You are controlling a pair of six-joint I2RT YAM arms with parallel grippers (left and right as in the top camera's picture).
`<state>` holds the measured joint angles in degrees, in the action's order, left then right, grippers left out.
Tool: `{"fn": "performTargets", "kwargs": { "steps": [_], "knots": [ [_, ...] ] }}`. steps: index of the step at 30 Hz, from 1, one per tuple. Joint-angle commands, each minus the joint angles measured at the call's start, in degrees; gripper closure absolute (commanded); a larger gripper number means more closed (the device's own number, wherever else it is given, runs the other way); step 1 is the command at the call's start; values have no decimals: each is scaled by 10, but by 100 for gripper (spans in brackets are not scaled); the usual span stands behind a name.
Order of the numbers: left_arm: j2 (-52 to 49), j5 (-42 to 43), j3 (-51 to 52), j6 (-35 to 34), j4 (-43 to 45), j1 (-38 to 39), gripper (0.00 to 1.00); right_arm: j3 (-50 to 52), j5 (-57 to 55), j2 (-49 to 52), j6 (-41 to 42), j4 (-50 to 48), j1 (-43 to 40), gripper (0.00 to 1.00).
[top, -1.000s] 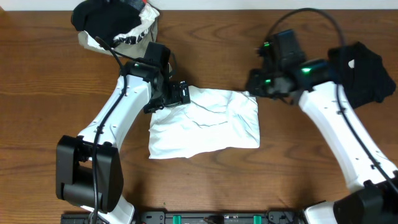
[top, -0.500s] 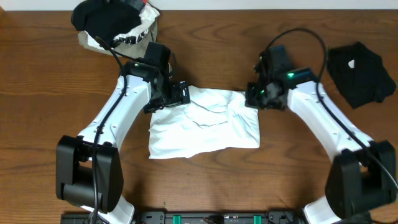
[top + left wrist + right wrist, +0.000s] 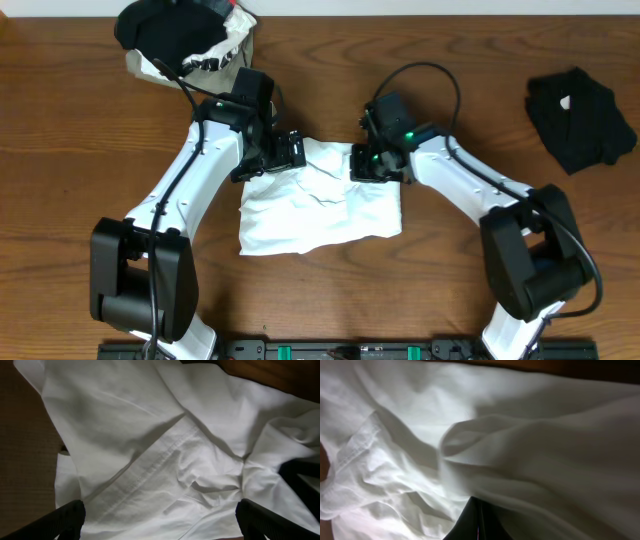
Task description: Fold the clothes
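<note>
Since the white T-shirt [image 3: 320, 200] lies crumpled in the middle of the table [image 3: 80, 150], with its long axis running left to right between the two arms, the coming fold turns on its far edge, where both grippers sit. The right gripper [image 3: 373, 165] is at the far right corner, fingers pressed together. In the right wrist view a ridge of white cloth rises to the closed tips, so it appears to be pinching a fold of the shirt. From there, most of the shirt lies toward the left arm and toward the robot. The left gripper [image 3: 287, 150] is over the far left corner, its fingers [image 3: 70, 517] spread wide above a hemmed seam and holding nothing. The right arm is judged the working one.

A black garment [image 3: 580, 115] lies well apart at the far right, and a pile of clothes [image 3: 180, 40] sits at the far left. The pale mark on the black garment and the dark print in the pile are too small to read. No writing shows on the white shirt.
</note>
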<state>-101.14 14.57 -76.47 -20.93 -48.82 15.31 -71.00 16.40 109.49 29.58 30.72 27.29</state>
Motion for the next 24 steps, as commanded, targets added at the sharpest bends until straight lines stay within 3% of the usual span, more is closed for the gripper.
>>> {"fn": "performTargets", "kwargs": {
  "steps": [1, 9, 18, 24],
  "knots": [
    [3, -7, 3, 6, -2, -2, 2, 2, 9, 15, 17, -10, 18, 99],
    [3, -7, 3, 6, -2, -2, 2, -12, -1, -14, 14, 10, 6, 99],
    [3, -7, 3, 6, -3, -2, 2, -33, 7, -155, -55, 94, -59, 98],
    [3, -7, 3, 6, -2, -2, 2, -8, 231, -154, -194, 123, -129, 99]
  ]
}}
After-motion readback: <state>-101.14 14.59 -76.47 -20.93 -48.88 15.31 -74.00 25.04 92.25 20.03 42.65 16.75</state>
